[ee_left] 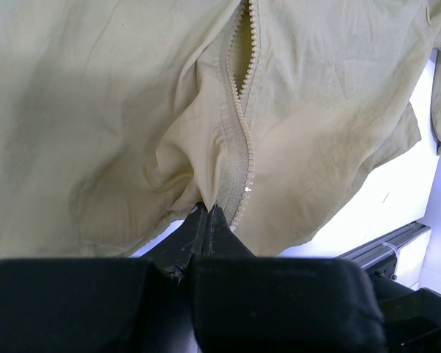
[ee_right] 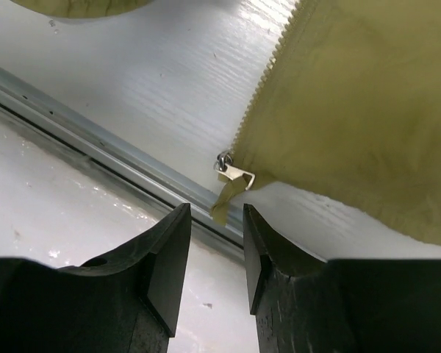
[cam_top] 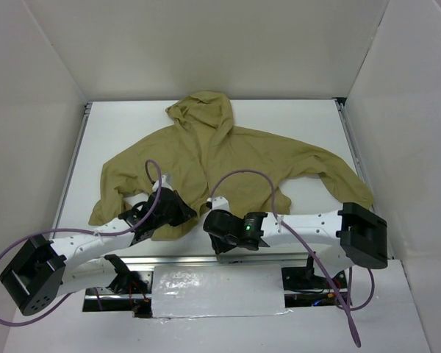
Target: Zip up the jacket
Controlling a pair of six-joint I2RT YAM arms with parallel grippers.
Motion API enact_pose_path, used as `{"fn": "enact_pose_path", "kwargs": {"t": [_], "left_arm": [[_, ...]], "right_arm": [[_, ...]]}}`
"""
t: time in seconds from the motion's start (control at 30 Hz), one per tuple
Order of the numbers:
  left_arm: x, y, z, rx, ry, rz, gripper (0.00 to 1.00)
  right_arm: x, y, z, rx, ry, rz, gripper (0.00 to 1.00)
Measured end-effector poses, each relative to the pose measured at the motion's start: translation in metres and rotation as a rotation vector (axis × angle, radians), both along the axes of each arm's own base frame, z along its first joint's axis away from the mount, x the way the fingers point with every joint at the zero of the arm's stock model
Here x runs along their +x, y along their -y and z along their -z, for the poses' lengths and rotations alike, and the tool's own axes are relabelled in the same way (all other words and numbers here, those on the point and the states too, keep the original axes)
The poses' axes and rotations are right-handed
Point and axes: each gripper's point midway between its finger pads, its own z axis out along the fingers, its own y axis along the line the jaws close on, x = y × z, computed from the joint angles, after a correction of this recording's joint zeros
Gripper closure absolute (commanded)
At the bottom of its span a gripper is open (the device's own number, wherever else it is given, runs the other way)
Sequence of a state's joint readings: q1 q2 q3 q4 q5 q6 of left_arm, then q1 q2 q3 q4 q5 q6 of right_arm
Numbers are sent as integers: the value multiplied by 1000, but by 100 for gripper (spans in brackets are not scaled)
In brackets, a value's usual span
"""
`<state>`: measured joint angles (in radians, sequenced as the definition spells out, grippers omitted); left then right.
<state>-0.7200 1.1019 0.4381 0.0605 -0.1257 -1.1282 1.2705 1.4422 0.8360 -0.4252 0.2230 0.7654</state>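
The olive-tan jacket (cam_top: 228,158) lies spread on the white table, hood at the far side. My left gripper (cam_top: 173,209) is shut on the jacket's bottom hem (ee_left: 198,193), just left of the zipper teeth (ee_left: 242,140), which run up to an open gap. My right gripper (ee_right: 214,213) is open at the other front edge (ee_right: 353,110). The metal zipper slider (ee_right: 234,176) and its fabric pull tab (ee_right: 222,202) hang at that edge's bottom corner. The tab's end reaches just between my fingertips and is not pinched.
A metal rail (ee_right: 95,132) runs along the table's near edge, right under the right gripper. White walls (cam_top: 37,95) enclose the table on three sides. Purple cables (cam_top: 250,176) loop over the jacket from both arms.
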Motion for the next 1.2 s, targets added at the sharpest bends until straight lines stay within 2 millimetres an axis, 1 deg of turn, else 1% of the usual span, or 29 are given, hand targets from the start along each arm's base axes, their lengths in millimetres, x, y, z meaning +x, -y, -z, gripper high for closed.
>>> {"fn": "enact_pose_path", "kwargs": {"t": [0.1, 0.2, 0.4, 0.7, 0.8, 0.87, 1.0, 1.03, 1.07, 1.1, 1.2], "left_arm": [[0, 0, 0, 1, -1, 0, 100], [0, 0, 0, 1, -1, 0, 100], [0, 0, 0, 1, 0, 0, 100], [0, 0, 0, 0, 0, 1, 100], [0, 0, 0, 0, 0, 1, 100], [0, 0, 0, 0, 0, 1, 100], [0, 0, 0, 0, -1, 1, 100], [0, 0, 0, 0, 0, 1, 100], [0, 0, 0, 0, -1, 1, 100], [0, 0, 0, 0, -1, 1, 100], [0, 0, 0, 0, -1, 1, 100]], "right_arm": [[1, -2, 4, -9, 3, -25, 58], [0, -4, 13, -37, -9, -49, 58], [0, 0, 30, -88, -33, -51, 58], [8, -9, 29, -47, -16, -52, 56], [11, -10, 32, -52, -13, -56, 52], [13, -8, 37, -67, -15, -57, 52], [18, -13, 37, -58, -5, -60, 51], [19, -13, 37, -57, -4, -59, 52], [19, -14, 37, -57, -2, -61, 57], [20, -14, 37, -58, 0, -64, 59], [21, -15, 37, -57, 2, -64, 65]]}}
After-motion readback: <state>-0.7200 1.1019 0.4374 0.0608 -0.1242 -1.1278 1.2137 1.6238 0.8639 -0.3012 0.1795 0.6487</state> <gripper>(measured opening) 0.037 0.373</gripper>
